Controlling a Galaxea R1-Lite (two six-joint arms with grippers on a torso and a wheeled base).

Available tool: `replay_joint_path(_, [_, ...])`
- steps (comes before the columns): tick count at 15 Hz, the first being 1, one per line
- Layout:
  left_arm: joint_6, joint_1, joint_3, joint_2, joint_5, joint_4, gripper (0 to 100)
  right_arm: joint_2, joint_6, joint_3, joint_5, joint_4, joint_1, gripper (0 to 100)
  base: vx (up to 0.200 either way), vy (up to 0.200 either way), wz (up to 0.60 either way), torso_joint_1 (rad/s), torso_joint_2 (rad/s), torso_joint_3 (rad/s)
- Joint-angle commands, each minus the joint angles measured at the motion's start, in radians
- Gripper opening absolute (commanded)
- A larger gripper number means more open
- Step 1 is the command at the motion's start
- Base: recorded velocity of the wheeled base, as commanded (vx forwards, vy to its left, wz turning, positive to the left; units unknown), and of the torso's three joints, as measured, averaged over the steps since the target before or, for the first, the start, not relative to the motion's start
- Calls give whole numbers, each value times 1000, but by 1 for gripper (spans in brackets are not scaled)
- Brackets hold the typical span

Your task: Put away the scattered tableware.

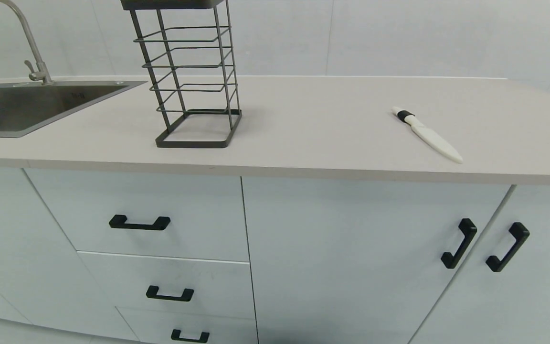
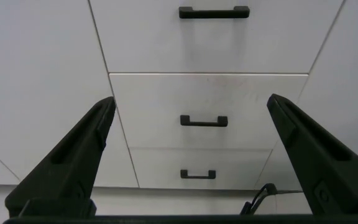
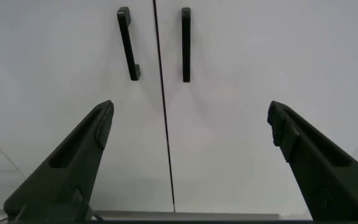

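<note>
Head view: a white knife (image 1: 427,134) is lying flat on the right of the surface (image 1: 303,124), well apart from the wire rack (image 1: 194,81), its long axis running diagonally from far-left to near-right. Left wrist view: the left gripper (image 2: 191,104) is facing the drawers (image 2: 204,121), jaws spread apart. Right wrist view: the right gripper (image 3: 190,109), likewise apart and holding nothing, is facing the cabinet doors (image 3: 229,124) on the knife's side, likely making it the nearer arm.

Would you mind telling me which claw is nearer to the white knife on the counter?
Right, probably. The right claw faces the paired door handles below the knife; the left claw faces the drawers farther over.
</note>
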Motion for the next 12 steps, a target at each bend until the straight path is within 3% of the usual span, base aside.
replay_joint_path(1, [0, 0, 0, 1, -1, 0, 100, 2, -2, 0, -2, 0, 0, 100, 0, 0, 0, 0, 0, 0])
replay_joint_path(4, [0, 0, 0, 1, 1, 0, 100, 2, -3, 0, -2, 0, 0, 100, 0, 0, 0, 28, -35, -11])
replay_joint_path(7, [0, 0, 0, 1, 1, 0, 100, 2, -3, 0, -2, 0, 0, 100, 0, 0, 0, 219, -56, -93])
replay_joint_path(12, [0, 0, 0, 1, 1, 0, 100, 2, -3, 0, -2, 0, 0, 100, 0, 0, 0, 213, -529, -195])
